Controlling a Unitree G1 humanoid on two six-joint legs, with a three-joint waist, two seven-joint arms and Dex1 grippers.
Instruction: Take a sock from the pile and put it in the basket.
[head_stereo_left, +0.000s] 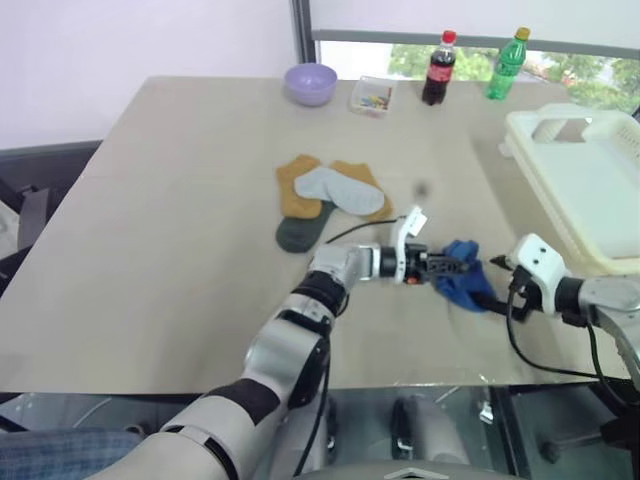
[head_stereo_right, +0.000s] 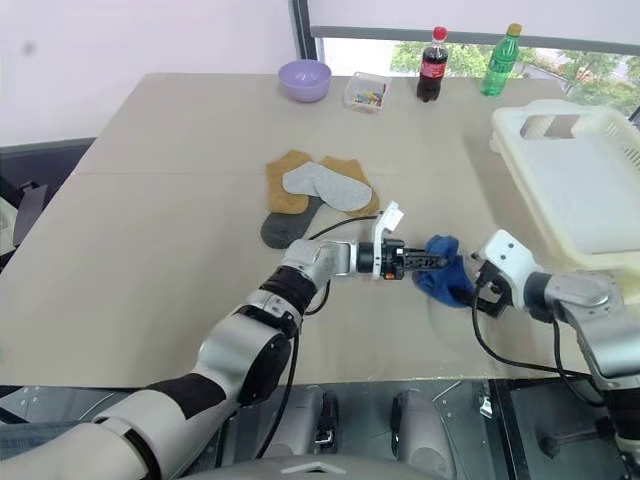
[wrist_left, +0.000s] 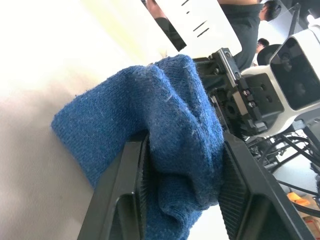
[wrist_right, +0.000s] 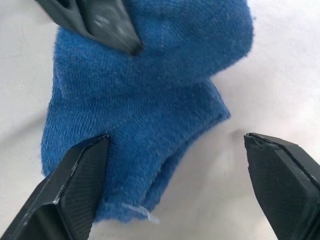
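A blue sock (head_stereo_left: 462, 278) hangs bunched just above the table, right of the pile (head_stereo_left: 325, 195) of mustard, light grey and dark socks. My left gripper (head_stereo_left: 460, 266) reaches across to the right and is shut on the blue sock (wrist_left: 165, 115), which fills the gap between its fingers. My right gripper (wrist_right: 177, 145) faces it from the right with its jaws wide open. One finger is in front of the sock's lower edge and the other stands clear over bare table. The white slotted basket (head_stereo_left: 522, 140) sits at the table's far right.
At the table's far edge stand a lilac bowl (head_stereo_left: 310, 83), a small clear box (head_stereo_left: 371, 96), a cola bottle (head_stereo_left: 438, 68) and a green bottle (head_stereo_left: 506, 64). Black cables trail from both wrists. The table's front edge runs well below the grippers.
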